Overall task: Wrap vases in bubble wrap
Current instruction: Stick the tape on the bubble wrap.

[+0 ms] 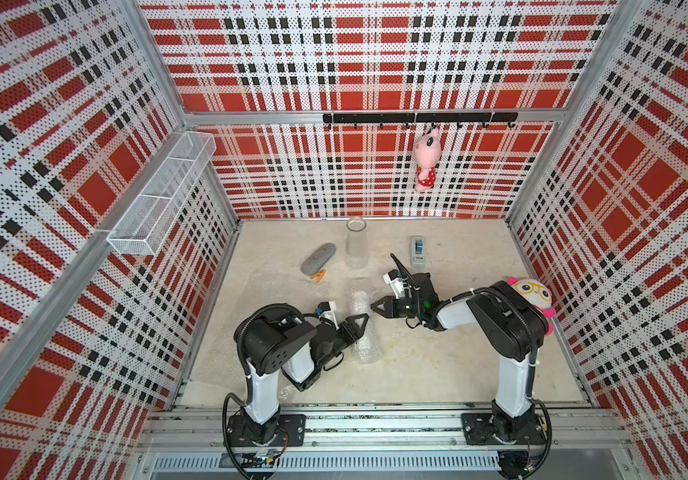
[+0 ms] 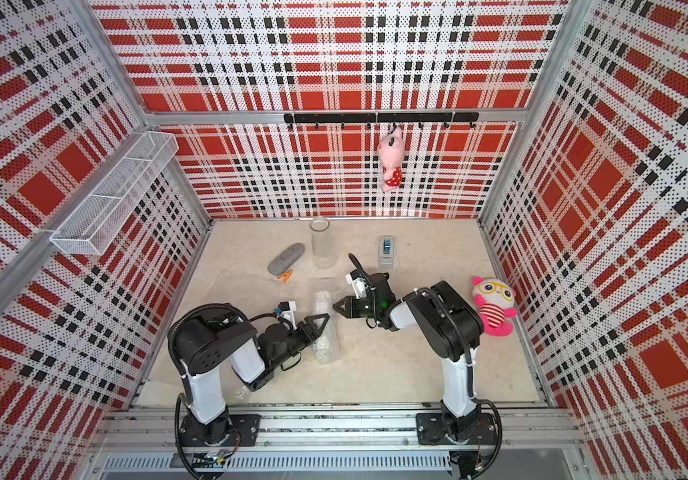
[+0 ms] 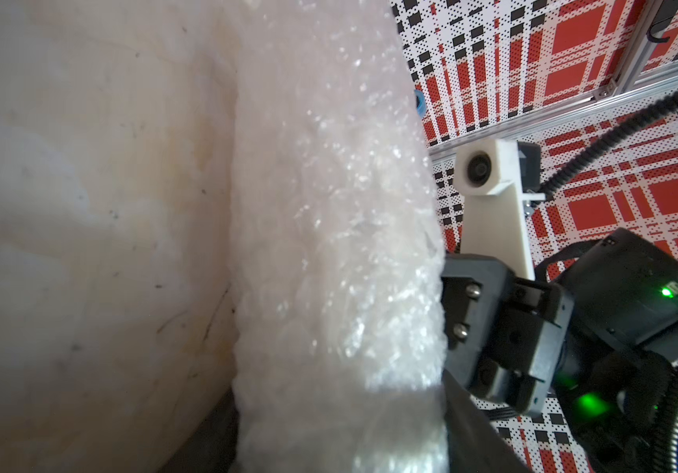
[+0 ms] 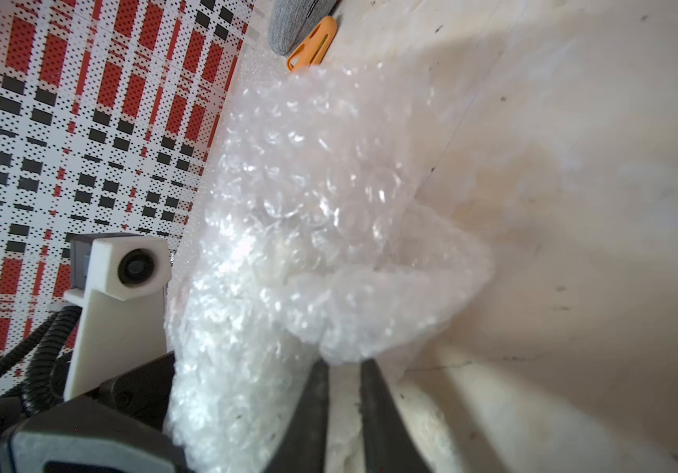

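Directly between opposing fingers [image 1: 356, 323], bubble wrap [image 1: 367, 347]

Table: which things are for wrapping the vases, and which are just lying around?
For the job: glass vase, bubble-wrap roll, flat bubble-wrap sheet.
Just lying about: grey case, orange clip, tape dispenser, hanging pink plush, plush with glasses.
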Tool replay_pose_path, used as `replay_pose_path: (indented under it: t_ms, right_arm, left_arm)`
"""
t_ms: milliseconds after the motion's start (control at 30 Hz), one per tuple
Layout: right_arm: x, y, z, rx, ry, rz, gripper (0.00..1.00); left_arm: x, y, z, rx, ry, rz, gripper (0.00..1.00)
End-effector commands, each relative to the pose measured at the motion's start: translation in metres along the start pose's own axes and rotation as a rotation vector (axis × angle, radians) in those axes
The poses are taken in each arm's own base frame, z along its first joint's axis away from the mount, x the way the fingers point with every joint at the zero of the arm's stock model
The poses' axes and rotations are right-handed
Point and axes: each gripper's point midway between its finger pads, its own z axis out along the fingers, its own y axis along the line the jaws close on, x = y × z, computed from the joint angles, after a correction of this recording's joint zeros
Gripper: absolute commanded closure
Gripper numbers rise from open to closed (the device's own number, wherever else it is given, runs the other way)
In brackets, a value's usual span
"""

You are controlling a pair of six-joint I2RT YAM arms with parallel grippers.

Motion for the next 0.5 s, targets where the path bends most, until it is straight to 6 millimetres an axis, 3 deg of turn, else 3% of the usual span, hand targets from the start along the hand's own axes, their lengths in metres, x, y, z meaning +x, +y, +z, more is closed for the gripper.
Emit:
replay_pose_path:
  t_ms: [0, 133, 267, 467]
  right_arm:
    - [-0.009, 0.013, -0.017, -0.005, -0.03, -0.057, 0.41]
    - [-0.002, 0.013, -0.031, -0.019, -0.032, -0.045, 0.16]
    - [0.001, 0.022, -0.031, -0.075, -0.027, -0.011, 0.0]
    - [-0.007, 0.028, -0.02, -0.085, -0.037, 0.015, 0.0]
  left_arm:
    - [0.024, 0.044, -0.008, -0.161, 0.09, 0.041, 0.76]
    - [0.024, 0.043, -0.007, -0.158, 0.09, 0.04, 0.76]
    - [0.024, 0.043, -0.007, -0.158, 0.09, 0.04, 0.76]
    - [0.025, 0.042, -0.007, -0.155, 0.09, 0.045, 0.77]
